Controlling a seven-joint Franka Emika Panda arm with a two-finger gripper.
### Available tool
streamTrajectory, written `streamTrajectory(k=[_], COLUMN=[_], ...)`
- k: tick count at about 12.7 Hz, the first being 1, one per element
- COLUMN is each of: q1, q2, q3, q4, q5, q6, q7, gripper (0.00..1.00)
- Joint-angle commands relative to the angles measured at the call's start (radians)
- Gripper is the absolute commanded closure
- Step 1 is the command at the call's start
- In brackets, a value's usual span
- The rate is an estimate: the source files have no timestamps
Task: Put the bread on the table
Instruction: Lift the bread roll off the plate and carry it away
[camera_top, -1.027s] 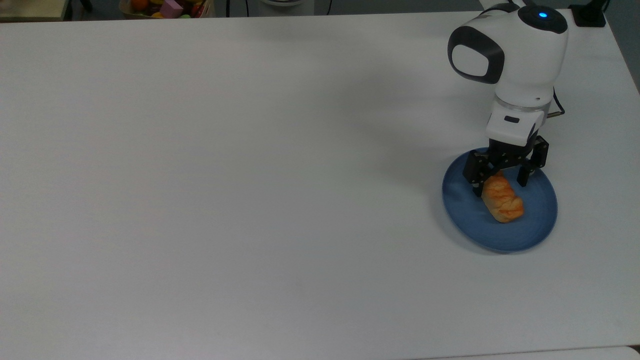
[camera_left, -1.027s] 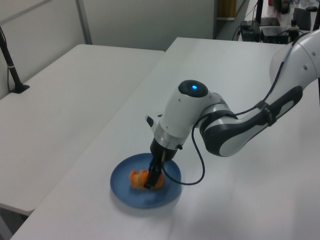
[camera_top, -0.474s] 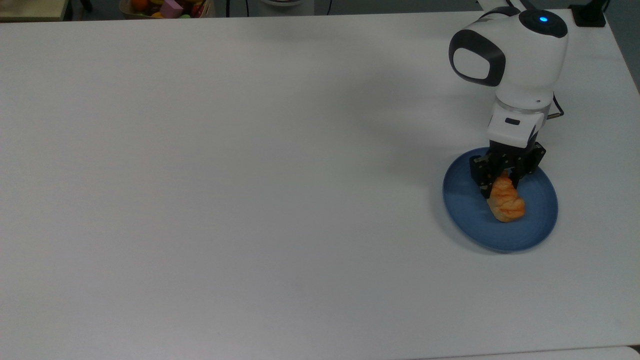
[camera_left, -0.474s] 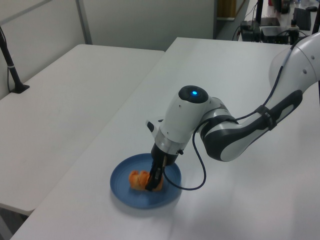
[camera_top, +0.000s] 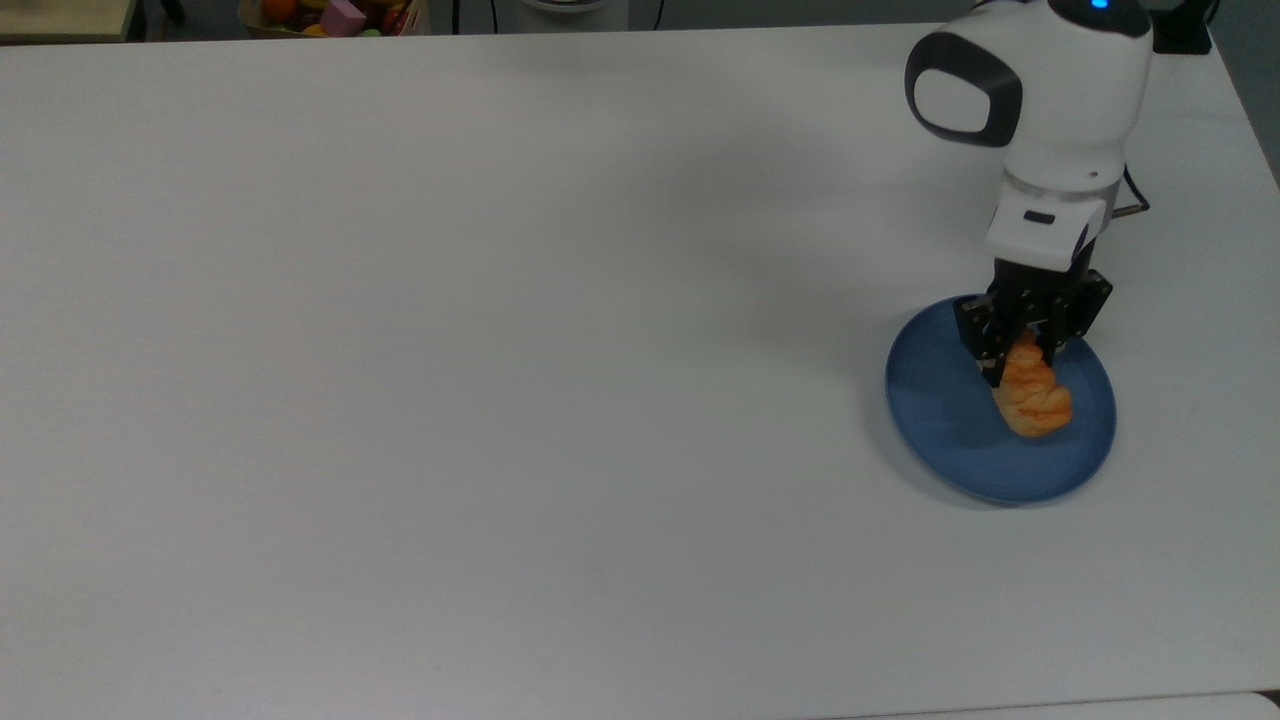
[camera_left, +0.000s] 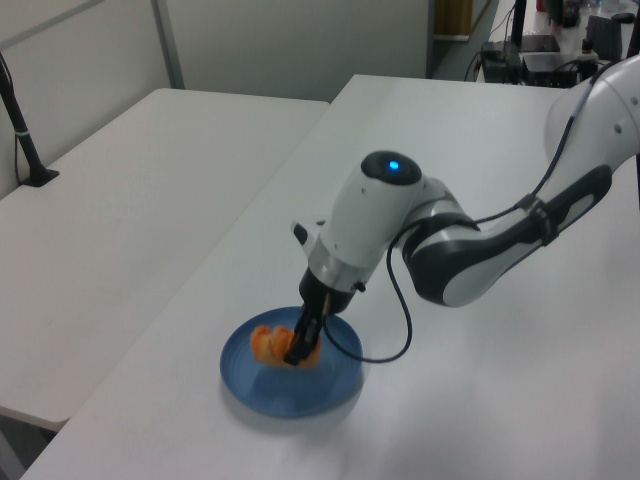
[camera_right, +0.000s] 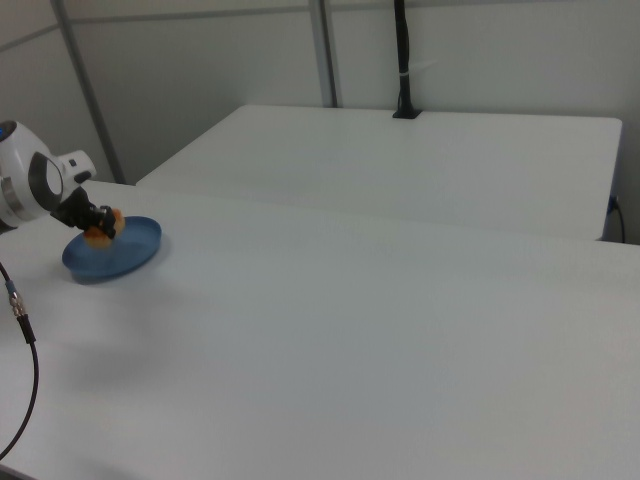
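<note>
Tool (camera_top: 1018, 362) pinching bread (camera_top: 1033, 395) at its upper end, right side of the top view, over the blue plate (camera_top: 930, 420). Bread hanging tilted from the fingers, free end pointing down toward plate centre; in the left view bread (camera_left: 272, 345) looks lifted off plate (camera_left: 330, 395), though contact at the low tip can't be ruled out. Judged light, soft and compressible, crust glossy so possibly slick. End grip leaves most of the length cantilevered: likely to pivot or slip on a fast swing. Better hold would be across the narrow width near the middle, moderate squeeze only, enough not to crush. Plenty of bare worktop (camera_top: 500, 350) toward the top view's left for set-down; low, slow transfer advised.
</note>
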Motion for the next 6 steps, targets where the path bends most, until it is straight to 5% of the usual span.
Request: streamTrajectory(k=[1, 6], q1=[-0.018, -0.064], q2=[-0.175, -0.472], q3=[0.005, 0.006], q4=[-0.138, -0.298], q5=[0.001, 0.076], q6=[-0.058, -0.228], q7=[0.022, 0.014], gripper=[0.52, 0.52])
